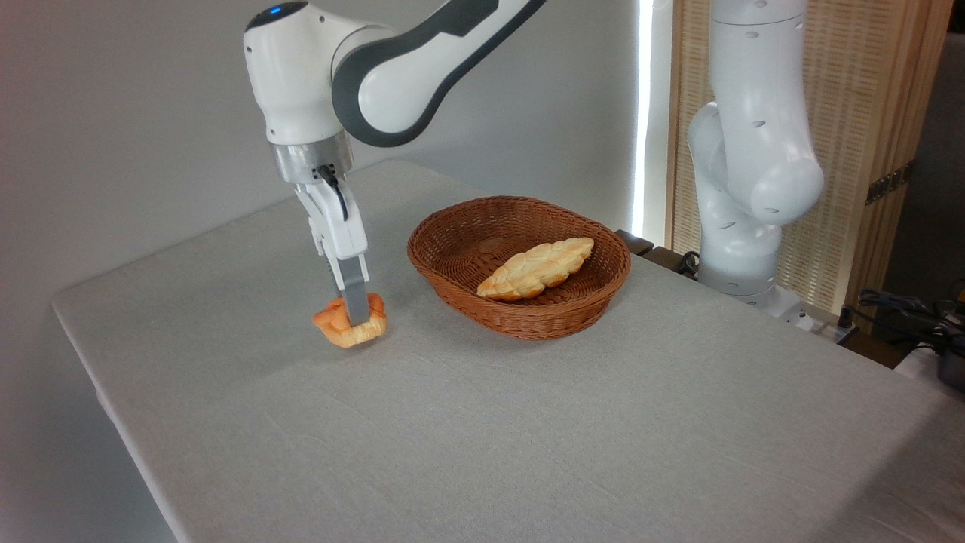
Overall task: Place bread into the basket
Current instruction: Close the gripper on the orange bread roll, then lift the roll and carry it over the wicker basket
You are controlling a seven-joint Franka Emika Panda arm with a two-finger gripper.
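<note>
Your gripper point(353, 315) is clamped across the bread point(350, 322), tilted just off the table point(528, 437) left of the basket point(528, 320), where 1 braided loaf point(537, 268) leaves room.

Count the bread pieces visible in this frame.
2. The small orange bun is held just above the table, left of the basket, between the gripper fingers. The braided loaf lies inside the basket. Nothing seems hidden.
</note>
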